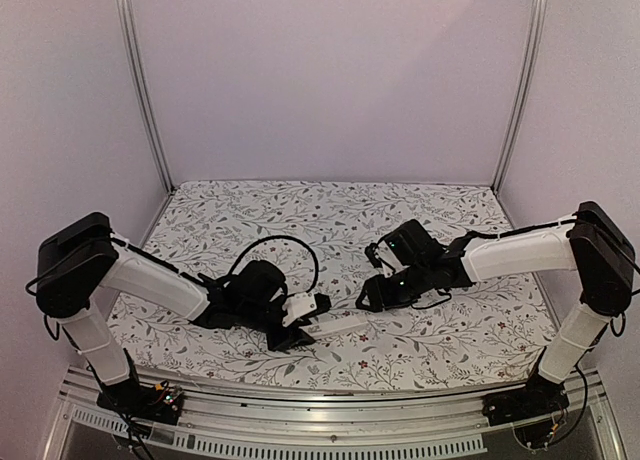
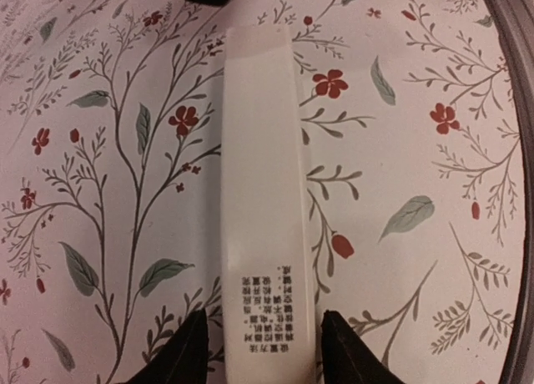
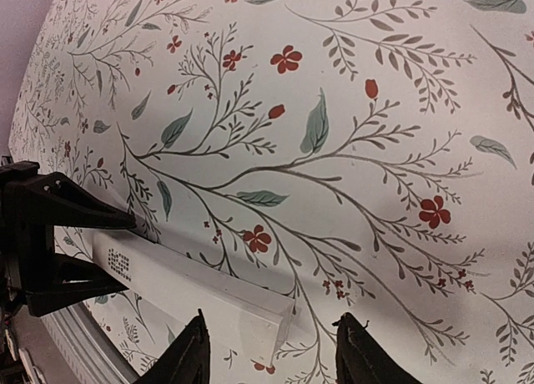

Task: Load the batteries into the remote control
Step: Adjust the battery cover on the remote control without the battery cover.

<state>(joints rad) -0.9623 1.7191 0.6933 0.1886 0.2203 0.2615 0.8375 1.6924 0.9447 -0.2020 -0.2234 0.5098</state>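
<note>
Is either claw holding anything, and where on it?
Right gripper holds nothing. Left gripper straddles the printed end of the remote; whether it grips cannot be told.

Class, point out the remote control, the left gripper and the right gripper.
remote control (image 2: 263, 192), left wrist view, middle of its white body.
left gripper (image 2: 265, 351), left wrist view, midway between its fingertips.
right gripper (image 3: 273, 338), right wrist view, midway between its fingertips.

In the left wrist view the remote control (image 2: 265, 175) runs out of the bottom edge, and the small print (image 2: 265, 313) on it is too fine to read. From above, the left gripper (image 1: 308, 322) covers one end of the remote control.
</note>
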